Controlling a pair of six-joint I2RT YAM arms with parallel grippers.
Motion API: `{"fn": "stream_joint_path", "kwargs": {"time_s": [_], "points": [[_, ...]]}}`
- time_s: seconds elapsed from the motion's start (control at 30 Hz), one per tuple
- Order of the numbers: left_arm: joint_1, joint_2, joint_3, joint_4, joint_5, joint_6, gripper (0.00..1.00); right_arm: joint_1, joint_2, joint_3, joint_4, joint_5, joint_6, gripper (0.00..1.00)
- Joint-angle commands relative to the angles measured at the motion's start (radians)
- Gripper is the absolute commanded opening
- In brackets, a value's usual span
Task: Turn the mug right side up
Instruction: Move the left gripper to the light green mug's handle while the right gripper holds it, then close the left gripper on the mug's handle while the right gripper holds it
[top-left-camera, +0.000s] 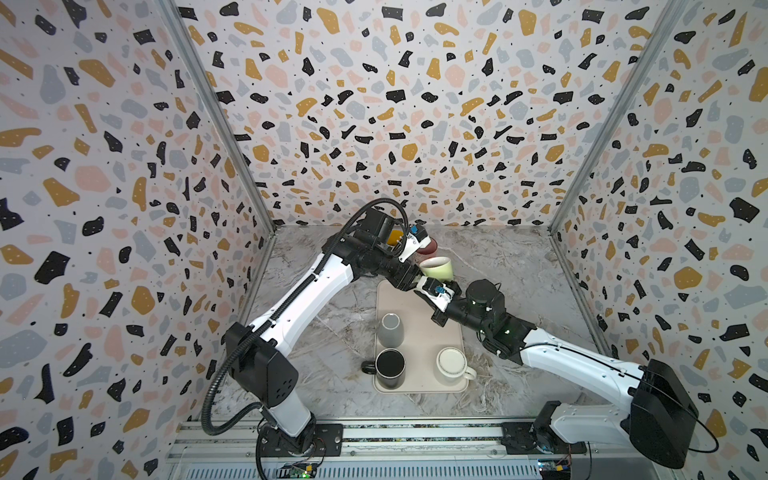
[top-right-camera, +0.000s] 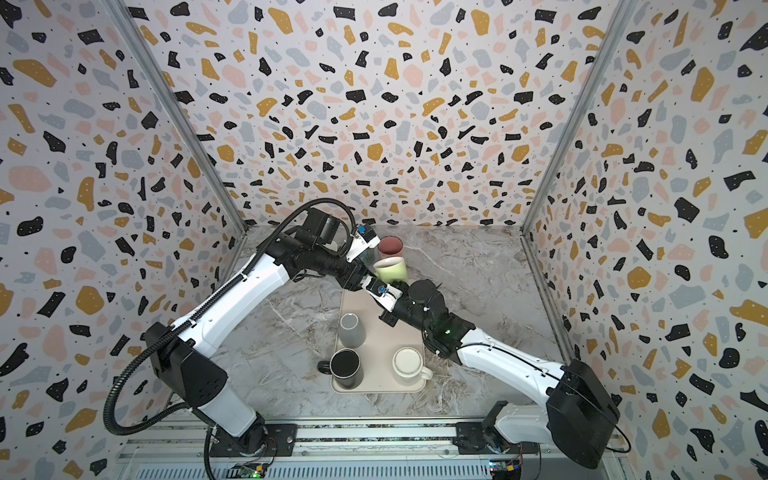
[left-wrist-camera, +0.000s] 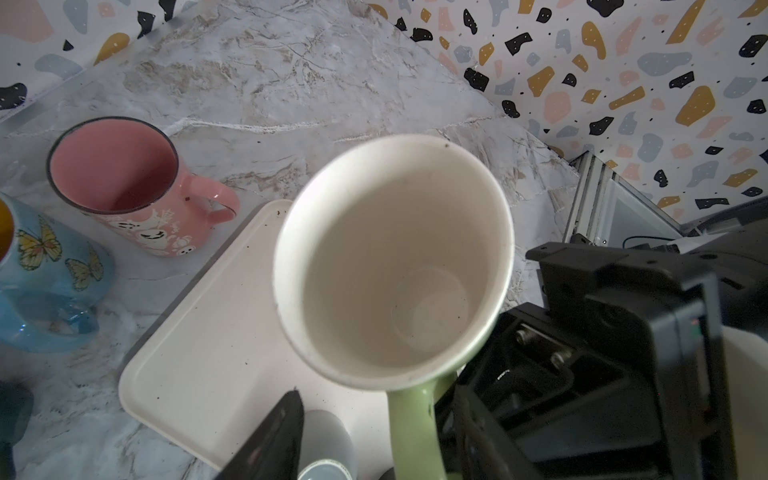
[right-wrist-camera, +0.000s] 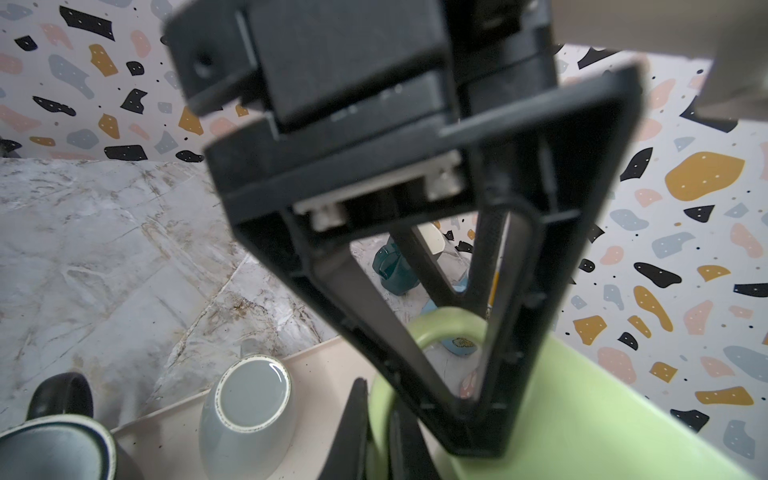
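White ghost prints mark the pink mug and butterflies the blue mug. The green mug, cream inside, is mouth-up over the tray's 12 o'clock end. The right gripper is clenched on its handle; the left gripper is half open.

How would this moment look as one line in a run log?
task: mug right side up | green mug: aloft over tray edge, mouth up, tilted | right fingers: shut on handle | left fingers: open alongside
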Motion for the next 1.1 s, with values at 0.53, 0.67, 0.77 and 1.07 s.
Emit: {"fn": "stream_joint_path", "kwargs": {"time_s": [0.53, 0.67, 0.77, 1.07], "points": [[-0.020, 0.013, 0.036, -0.062, 0.010, 0.059, 0.00, 0.010, -0.034, 0.011, 0.165, 0.054, -0.037, 0.00], [-0.020, 0.005, 0.034, -0.045, -0.008, 0.047, 0.00, 0.010, -0.037, 0.009, 0.168, 0.085, -0.039, 0.00], [-0.020, -0.001, 0.032, -0.025, -0.017, 0.035, 0.00, 0.010, -0.040, 0.008, 0.170, 0.107, -0.034, 0.00], [-0.020, -0.012, 0.026, 0.031, -0.032, 0.003, 0.00, 0.010, -0.058, -0.003, 0.165, 0.154, -0.026, 0.09]]}}
